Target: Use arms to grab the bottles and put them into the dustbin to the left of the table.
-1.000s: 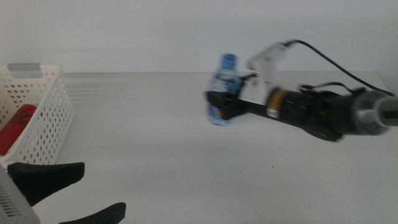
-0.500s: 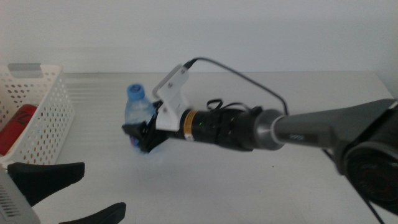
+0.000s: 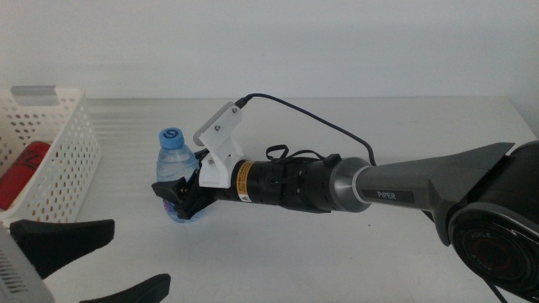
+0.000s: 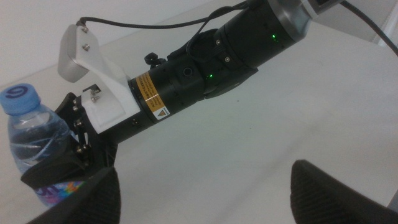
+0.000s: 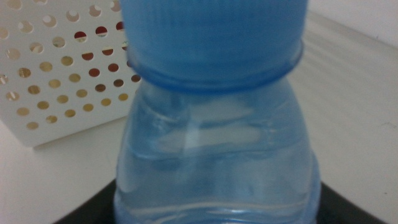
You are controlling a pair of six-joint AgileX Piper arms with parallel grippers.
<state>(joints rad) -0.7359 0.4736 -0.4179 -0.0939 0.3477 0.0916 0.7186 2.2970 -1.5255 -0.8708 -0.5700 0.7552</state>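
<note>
Right gripper [image 3: 178, 200] hides the water bottle's [image 3: 173, 168] middle.

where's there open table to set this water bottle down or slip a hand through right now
Bare table runs in front of the right arm, and behind it up to the back wall. It is crowded at the left: the right tool, shut on the water bottle, sits near the dustbin, where a red can lies, with the open left tool waiting at the near edge.
</note>
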